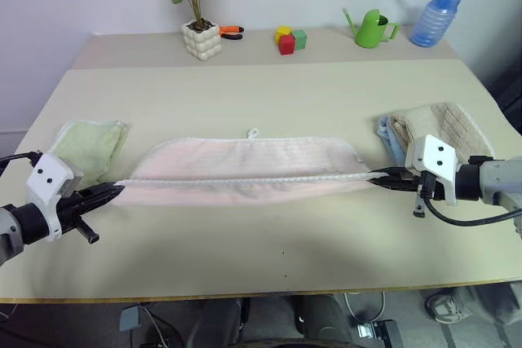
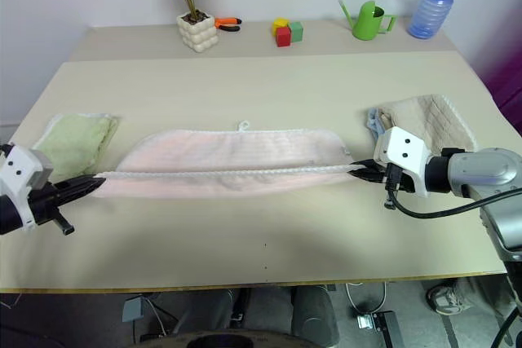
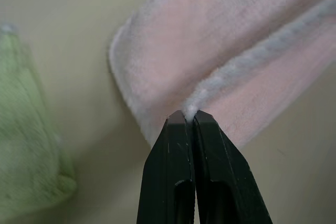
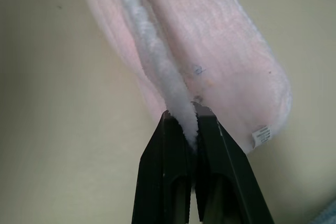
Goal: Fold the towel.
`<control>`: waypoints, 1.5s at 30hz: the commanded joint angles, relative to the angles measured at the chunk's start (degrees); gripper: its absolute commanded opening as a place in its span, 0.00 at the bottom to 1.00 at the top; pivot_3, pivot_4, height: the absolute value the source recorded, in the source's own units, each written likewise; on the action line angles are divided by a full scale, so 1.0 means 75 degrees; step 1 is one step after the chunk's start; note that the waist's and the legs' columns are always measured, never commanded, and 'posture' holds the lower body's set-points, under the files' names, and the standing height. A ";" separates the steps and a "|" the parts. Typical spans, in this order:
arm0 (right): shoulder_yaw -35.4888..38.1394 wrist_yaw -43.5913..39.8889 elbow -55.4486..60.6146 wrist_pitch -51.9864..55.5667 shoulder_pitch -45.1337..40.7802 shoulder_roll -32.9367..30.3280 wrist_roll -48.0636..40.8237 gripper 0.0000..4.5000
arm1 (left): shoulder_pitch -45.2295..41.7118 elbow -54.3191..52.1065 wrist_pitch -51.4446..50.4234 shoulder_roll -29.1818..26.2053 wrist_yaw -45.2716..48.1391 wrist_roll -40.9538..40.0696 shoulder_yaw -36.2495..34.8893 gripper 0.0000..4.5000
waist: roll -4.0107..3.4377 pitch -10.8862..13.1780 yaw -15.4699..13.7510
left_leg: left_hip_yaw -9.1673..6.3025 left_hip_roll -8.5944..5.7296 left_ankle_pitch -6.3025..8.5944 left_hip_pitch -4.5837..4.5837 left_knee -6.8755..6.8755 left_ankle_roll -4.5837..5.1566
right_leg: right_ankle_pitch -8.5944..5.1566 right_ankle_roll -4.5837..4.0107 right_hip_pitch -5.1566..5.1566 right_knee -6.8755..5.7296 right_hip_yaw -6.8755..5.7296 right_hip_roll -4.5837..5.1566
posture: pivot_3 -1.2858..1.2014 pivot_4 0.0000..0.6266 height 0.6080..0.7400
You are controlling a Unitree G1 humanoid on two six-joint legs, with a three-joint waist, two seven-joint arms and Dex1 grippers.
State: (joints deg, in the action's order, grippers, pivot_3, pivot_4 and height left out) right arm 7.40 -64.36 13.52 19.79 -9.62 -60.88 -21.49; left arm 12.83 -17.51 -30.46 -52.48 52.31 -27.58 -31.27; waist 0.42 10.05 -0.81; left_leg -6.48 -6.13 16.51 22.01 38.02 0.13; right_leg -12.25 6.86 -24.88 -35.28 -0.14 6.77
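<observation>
Fingers of the left gripper [image 1: 117, 190] were pressed together on the white corded hem of the pink towel [image 1: 245, 170] at its left end; the left wrist view showed the hem [image 3: 231, 69] pinched right at the tips. Right gripper [image 1: 377, 175] was likewise clamped on the same hem at the right end, a tuft of white pile squeezed between its fingers [image 4: 212, 145].

Towel lay along the middle of the beige table [image 1: 261, 103], spread left to right, fluffy, pale pink, folded over lengthwise. The gripped hem ran taut as a straight line between the two grippers, over the layer beneath. A small white loop tag [image 1: 252, 132] stuck out at the far edge's midpoint. A small dark mark [image 4: 198, 69] and a label [image 4: 261, 135] sat near the right end.

Both arms came in low from the table's sides, grippers angled inward toward each other and slightly down, near the tabletop.

Green towel [image 1: 88, 146] lay just beyond the left gripper; a beige waffle towel [image 1: 438, 126] lay behind the right one.
</observation>
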 commanded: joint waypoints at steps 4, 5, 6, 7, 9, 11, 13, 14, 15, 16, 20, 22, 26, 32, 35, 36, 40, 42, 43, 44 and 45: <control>-0.0361 0.0262 -0.0501 -0.0354 -0.0852 0.0372 0.0496 0.03 | -0.1322 0.0997 0.0806 0.0028 -0.0404 0.0803 0.0927 0.00 | 0.0001 -0.0001 0.0009 | 0.0001 -0.0002 0.0000 -0.0001 0.0000 -0.0001 | 0.0002 0.0003 0.0000 0.0001 -0.0002 0.0001 | 0.52 0.24 0.94; -0.0524 0.0353 -0.0737 -0.0507 -0.1050 0.0520 0.0670 0.03 | -0.1664 0.1305 0.0908 0.0073 -0.0486 0.0938 0.1170 0.00 | 0.0000 -0.0001 0.0010 | 0.0001 -0.0002 0.0001 0.0002 0.0000 -0.0001 | 0.0003 0.0004 -0.0003 0.0001 -0.0002 0.0001 | 0.52 0.24 0.94; -0.0653 0.0465 -0.0946 -0.0625 -0.1225 0.0668 0.0823 0.03 | -0.1921 0.1562 0.0980 0.0100 -0.0514 0.1029 0.1352 0.00 | 0.0001 -0.0001 0.0014 | 0.0002 -0.0003 0.0001 -0.0005 -0.0001 0.0000 | 0.0003 0.0004 0.0001 0.0000 -0.0002 0.0002 | 0.52 0.24 0.94; -0.0806 0.0580 -0.1211 -0.0724 -0.1432 0.0818 0.1013 0.03 | -0.2213 0.1898 0.1171 0.0133 -0.0506 0.1176 0.1565 0.00 | 0.0001 -0.0001 0.0017 | 0.0002 -0.0002 0.0001 -0.0004 -0.0001 -0.0001 | 0.0004 0.0004 -0.0001 0.0000 -0.0002 -0.0001 | 0.52 0.24 0.94; -0.1076 0.0729 -0.1852 -0.0870 -0.1861 0.1153 0.1298 0.03 | -0.2992 0.2826 0.1501 0.0258 -0.0570 0.1553 0.2090 0.00 | 0.0000 -0.0001 0.0021 | 0.0002 -0.0003 0.0000 -0.0006 -0.0001 -0.0002 | 0.0005 0.0005 -0.0003 -0.0004 -0.0002 -0.0001 | 0.52 0.24 0.94; -0.1228 0.0733 -0.2313 -0.0996 -0.2107 0.1364 0.1452 0.03 | -0.3466 0.3413 0.1779 0.0359 -0.0524 0.1747 0.2403 0.00 | 0.0000 -0.0001 0.0027 | 0.0003 -0.0004 -0.0003 -0.0003 -0.0002 -0.0007 | 0.0005 0.0005 -0.0009 -0.0008 -0.0003 -0.0002 | 0.52 0.24 0.94; -0.1345 0.0795 -0.2782 -0.1185 -0.2328 0.1558 0.1627 0.03 | -0.3823 0.3872 0.2045 0.0469 -0.0443 0.1858 0.2610 0.00 | 0.0000 -0.0001 0.0038 | 0.0004 -0.0005 -0.0023 -0.0005 -0.0002 -0.0042 | 0.0006 0.0006 -0.0009 -0.0013 -0.0002 -0.0001 | 0.52 0.24 0.94; -0.1397 0.0894 -0.3075 -0.1296 -0.2481 0.1688 0.1733 0.03 | -0.4037 0.4141 0.2143 0.0552 -0.0453 0.1898 0.2697 0.00 | 0.0000 -0.0001 0.0046 | 0.0005 -0.0005 -0.0025 0.0007 -0.0001 -0.0046 | 0.0007 0.0007 -0.0021 -0.0011 -0.0002 -0.0001 | 0.52 0.24 0.94; -0.1420 0.0957 -0.3277 -0.1387 -0.2587 0.1778 0.1809 0.03 | -0.4179 0.4332 0.2216 0.0607 -0.0457 0.1929 0.2742 0.00 | 0.0001 -0.0001 0.0049 | 0.0006 -0.0006 -0.0024 0.0010 -0.0001 -0.0047 | 0.0007 0.0007 -0.0025 -0.0010 -0.0001 -0.0001 | 0.52 0.24 0.94; -0.1435 0.1003 -0.3454 -0.1456 -0.2676 0.1857 0.1871 0.03 | -0.4303 0.4501 0.2247 0.0655 -0.0473 0.1945 0.2775 0.00 | 0.0001 -0.0001 0.0056 | 0.0006 -0.0005 -0.0024 0.0015 -0.0001 -0.0047 | 0.0007 0.0008 -0.0029 -0.0010 -0.0002 -0.0001 | 0.52 0.24 0.94; -0.1515 0.1103 -0.3973 -0.1743 -0.2909 0.2096 0.2113 0.03 | -0.4657 0.5073 0.2586 0.0787 -0.0521 0.2179 0.2976 0.00 | 0.0001 -0.0001 0.0067 | 0.0007 -0.0007 -0.0027 0.0027 0.0000 -0.0051 | 0.0008 0.0009 -0.0046 -0.0020 -0.0001 -0.0001 | 0.52 0.24 0.94; -0.1520 0.1157 -0.4166 -0.1831 -0.3023 0.2192 0.2177 0.03 | -0.4758 0.5250 0.2648 0.0837 -0.0534 0.2211 0.3011 0.00 | 0.0001 -0.0001 0.0071 | 0.0008 -0.0007 -0.0027 0.0028 0.0002 -0.0052 | 0.0009 0.0011 -0.0046 -0.0021 0.0000 -0.0001 | 0.52 0.24 0.94; -0.1527 0.1222 -0.4350 -0.1941 -0.3200 0.2379 0.2268 0.03 | -0.4834 0.5453 0.2789 0.0887 -0.0559 0.2245 0.3040 0.00 | 0.0001 -0.0001 0.0085 | 0.0007 -0.0007 -0.0028 0.0027 0.0003 -0.0053 | 0.0009 0.0011 -0.0047 -0.0024 0.0000 -0.0002 | 0.52 0.24 0.94; -0.1548 0.1268 -0.4577 -0.1965 -0.3429 0.2570 0.2374 0.03 | -0.4886 0.5633 0.2916 0.0937 -0.0725 0.2313 0.3011 0.00 | 0.0001 -0.0001 0.0135 | 0.0006 -0.0007 -0.0028 0.0027 0.0004 -0.0054 | 0.0009 0.0011 -0.0048 -0.0027 0.0000 -0.0003 | 0.52 0.24 0.94; -0.1541 0.1195 -0.4665 -0.1908 -0.3491 0.2616 0.2393 0.15 | -0.4900 0.5688 0.2849 0.0984 -0.0787 0.2248 0.2953 0.00 | 0.0001 -0.0001 0.0164 | 0.0005 -0.0008 -0.0029 0.0028 0.0005 -0.0054 | 0.0009 0.0011 -0.0047 -0.0027 0.0000 -0.0002 | 0.52 0.24 0.94; -0.1538 0.1185 -0.4694 -0.1894 -0.3512 0.2627 0.2395 0.22 | -0.4909 0.5706 0.2842 0.0990 -0.0805 0.2247 0.2946 0.06 | 0.0001 -0.0001 0.0182 | 0.0005 -0.0008 -0.0029 0.0028 0.0005 -0.0054 | 0.0009 0.0011 -0.0047 -0.0028 0.0000 -0.0002 | 0.52 0.24 0.94; -0.1465 0.1255 -0.4723 -0.1890 -0.3576 0.2652 0.2387 0.63 | -0.4966 0.5856 0.2800 0.1034 -0.1063 0.2190 0.2799 0.41 | 0.0001 -0.0001 0.0208 | 0.0004 -0.0007 -0.0029 0.0028 0.0005 -0.0054 | 0.0009 0.0011 -0.0049 -0.0033 0.0000 -0.0003 | 0.52 0.24 0.94; -0.1415 0.1353 -0.4685 -0.1979 -0.3561 0.2608 0.2430 0.88 | -0.4945 0.5842 0.2857 0.1057 -0.1233 0.2168 0.2702 0.64 | 0.0000 -0.0001 0.0211 | 0.0004 -0.0007 -0.0029 0.0028 0.0005 -0.0054 | 0.0009 0.0011 -0.0050 -0.0034 0.0001 -0.0003 | 0.52 0.24 0.94; -0.1372 0.1396 -0.4618 -0.1999 -0.3530 0.2546 0.2444 0.99 | -0.4918 0.5789 0.2818 0.1072 -0.1322 0.2121 0.2614 0.76 | 0.0000 -0.0001 0.0211 | 0.0004 -0.0007 -0.0029 0.0028 0.0005 -0.0054 | 0.0009 0.0011 -0.0051 -0.0035 0.0001 -0.0003 | 0.52 0.24 0.94; -0.1320 0.1429 -0.4530 -0.1993 -0.3492 0.2479 0.2446 0.99 | -0.4870 0.5690 0.2776 0.1080 -0.1376 0.2055 0.2529 0.87 | 0.0000 -0.0001 0.0210 | 0.0004 -0.0007 -0.0029 0.0028 0.0005 -0.0054 | 0.0009 0.0011 -0.0052 -0.0035 0.0001 -0.0003 | 0.52 0.24 0.94; -0.1256 0.1471 -0.4426 -0.1975 -0.3449 0.2412 0.2442 0.99 | -0.4796 0.5542 0.2727 0.1087 -0.1401 0.1975 0.2438 0.87 | 0.0000 -0.0001 0.0210 | 0.0004 -0.0007 -0.0029 0.0028 0.0005 -0.0054 | 0.0009 0.0011 -0.0052 -0.0036 0.0001 -0.0002 | 0.52 0.24 0.94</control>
State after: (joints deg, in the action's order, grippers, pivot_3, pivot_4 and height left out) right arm -4.17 -54.11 -22.51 5.77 -34.71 -41.33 -2.99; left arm -23.19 26.48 -9.82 -44.01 42.60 -11.16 -10.30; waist 0.43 10.04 0.76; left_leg -6.45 -6.18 16.29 22.22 38.05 -0.28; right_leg -12.18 6.94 -25.28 -35.56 -0.13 6.75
